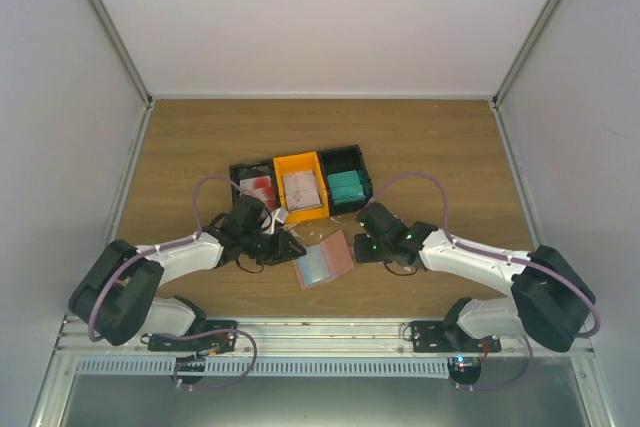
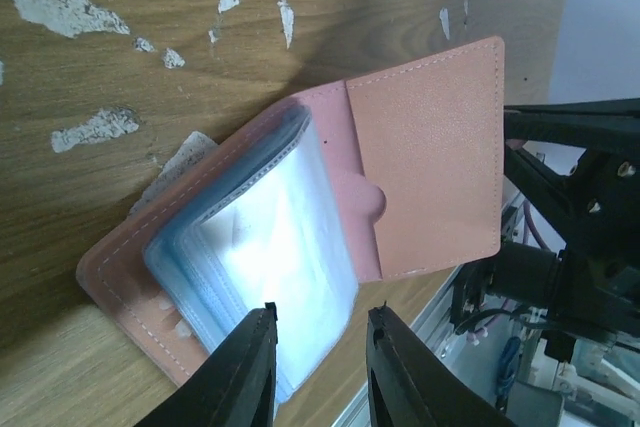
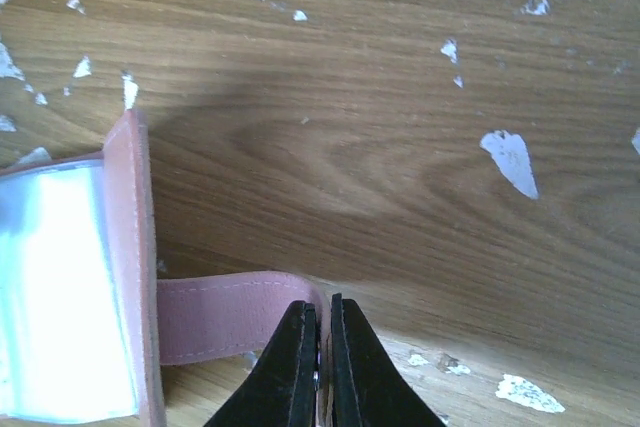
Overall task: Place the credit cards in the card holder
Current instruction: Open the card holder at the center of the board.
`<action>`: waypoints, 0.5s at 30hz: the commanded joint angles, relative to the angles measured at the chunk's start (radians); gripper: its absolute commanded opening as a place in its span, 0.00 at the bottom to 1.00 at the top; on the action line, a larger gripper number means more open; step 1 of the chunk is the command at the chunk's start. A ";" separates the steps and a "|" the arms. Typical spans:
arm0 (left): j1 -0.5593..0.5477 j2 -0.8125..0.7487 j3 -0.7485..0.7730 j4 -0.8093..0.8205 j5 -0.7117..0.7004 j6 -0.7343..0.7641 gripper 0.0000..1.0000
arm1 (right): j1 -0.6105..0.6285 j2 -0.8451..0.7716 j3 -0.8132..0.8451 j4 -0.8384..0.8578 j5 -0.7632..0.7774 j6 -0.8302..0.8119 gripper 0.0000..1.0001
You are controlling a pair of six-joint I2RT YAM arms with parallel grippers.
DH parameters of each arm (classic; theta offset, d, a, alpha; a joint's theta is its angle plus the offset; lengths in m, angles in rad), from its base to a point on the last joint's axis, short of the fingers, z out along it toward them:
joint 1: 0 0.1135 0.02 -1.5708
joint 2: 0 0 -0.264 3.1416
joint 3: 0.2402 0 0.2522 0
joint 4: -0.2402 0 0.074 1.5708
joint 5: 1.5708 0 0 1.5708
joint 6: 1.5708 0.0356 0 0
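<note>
Top external view, starting from my left: the left gripper [image 1: 285, 247] sits low over the wooden worktop [image 1: 420, 147], at the near-left edge of the flat reddish-brown bifold card holder [image 1: 325, 260], which lies open just in front of a row of three bins. None of the credit cards are in it. The white cards with red blobs [image 1: 257, 189] lie in the left black bin [image 1: 237, 169], the pale pinkish cards [image 1: 301, 188] in the orange bin [image 1: 297, 159], and the plain teal cards [image 1: 348, 185] in the right dark bin [image 1: 340, 154]. On the left wrist view my fingers [image 2: 255, 367] stand partly apart, holding nothing, with the lower corner of the stack of light blue clear pockets [image 2: 280, 247] reaching in between them. On the right wrist view the right gripper [image 3: 320, 302] has its fingers pressed together, pinching the end of the holder's narrow reddish-brown strap [image 3: 230, 315] and holding the holder's cover tilted up off the worktop. I see two ways this could go wrong. The left fingers may catch several pocket leaves instead of one, so no single slot opens. Any pull on the pockets could drag the holder and slip the strap out of that thin pinch.
</note>
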 commanded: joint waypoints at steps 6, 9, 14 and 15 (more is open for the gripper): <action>-0.024 0.080 -0.032 0.131 0.031 -0.047 0.28 | 0.000 0.023 -0.049 0.006 0.029 0.027 0.00; -0.031 0.109 -0.031 0.135 0.029 -0.051 0.31 | 0.000 0.029 -0.056 0.010 0.032 0.027 0.01; -0.043 0.135 -0.024 0.161 0.037 -0.055 0.31 | 0.000 0.016 -0.056 0.017 0.030 0.024 0.01; -0.046 0.138 -0.021 0.164 0.039 -0.054 0.30 | 0.001 0.007 -0.057 0.022 0.029 0.018 0.01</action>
